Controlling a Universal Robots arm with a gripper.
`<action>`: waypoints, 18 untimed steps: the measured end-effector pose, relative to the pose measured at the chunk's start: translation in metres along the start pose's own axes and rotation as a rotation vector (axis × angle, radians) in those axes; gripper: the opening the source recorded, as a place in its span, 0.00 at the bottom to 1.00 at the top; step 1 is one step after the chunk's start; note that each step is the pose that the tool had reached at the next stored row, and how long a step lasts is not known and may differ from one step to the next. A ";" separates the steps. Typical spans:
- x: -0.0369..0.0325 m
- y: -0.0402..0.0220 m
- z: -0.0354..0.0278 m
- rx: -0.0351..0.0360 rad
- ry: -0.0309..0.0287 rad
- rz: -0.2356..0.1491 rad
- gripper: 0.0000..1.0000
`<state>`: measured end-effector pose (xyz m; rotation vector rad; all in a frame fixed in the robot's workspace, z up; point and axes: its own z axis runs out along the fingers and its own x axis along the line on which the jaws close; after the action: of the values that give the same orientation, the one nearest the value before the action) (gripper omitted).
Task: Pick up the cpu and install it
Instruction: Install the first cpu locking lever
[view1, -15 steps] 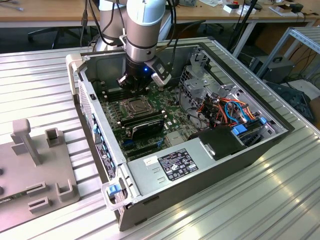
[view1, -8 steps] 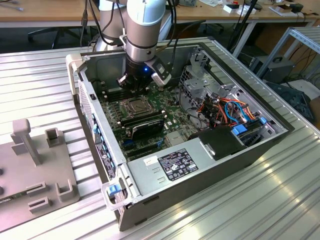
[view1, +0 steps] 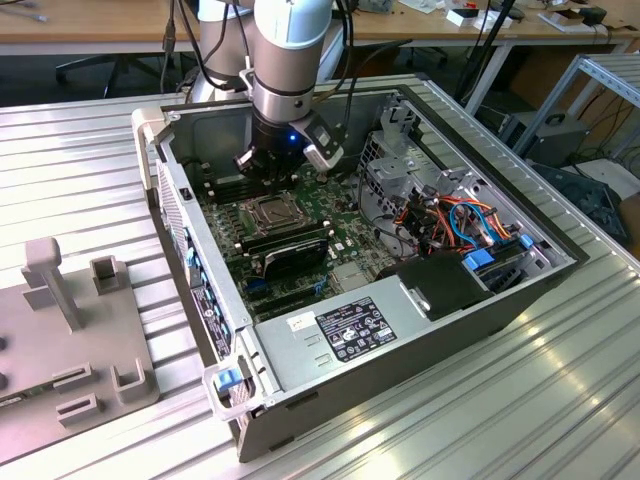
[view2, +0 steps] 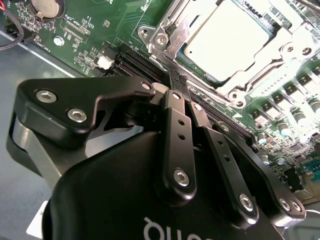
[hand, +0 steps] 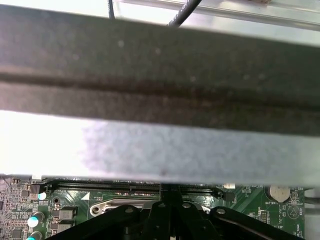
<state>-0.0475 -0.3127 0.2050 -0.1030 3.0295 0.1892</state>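
Note:
The cpu (view2: 227, 40), a square chip with a pale metal lid, lies in its socket under the metal retention frame (view2: 165, 35) on the green motherboard (view1: 340, 215). In the exterior view the cpu (view1: 270, 212) shows as a dark square inside the open computer case (view1: 300, 385). My gripper (view1: 268, 172) hangs in the case just behind the socket. In the second wrist view my gripper (view2: 176, 79) has its black fingers pressed together with nothing between them, over the memory slots (view2: 145, 65) beside the socket. In the first wrist view my gripper (hand: 170, 197) points at the slots, below a grey case wall (hand: 160, 105).
Memory sticks (view1: 285, 240) lie in front of the socket. A power supply (view1: 350, 330) sits at the case front. Coloured cables (view1: 450, 215) and a drive cage (view1: 395, 165) stand on the exterior view's right. A grey fixture (view1: 70, 330) is on its left. A coin battery (view2: 47, 6) sits on the board.

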 end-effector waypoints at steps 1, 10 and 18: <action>0.0000 0.0000 0.0000 0.0010 0.0000 0.000 0.11; 0.0003 0.0001 0.0020 0.0078 0.0007 -0.001 0.11; 0.0004 0.0005 0.0039 0.0102 0.0009 -0.001 0.11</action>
<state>-0.0476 -0.3117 0.2011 -0.1036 3.0309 0.1738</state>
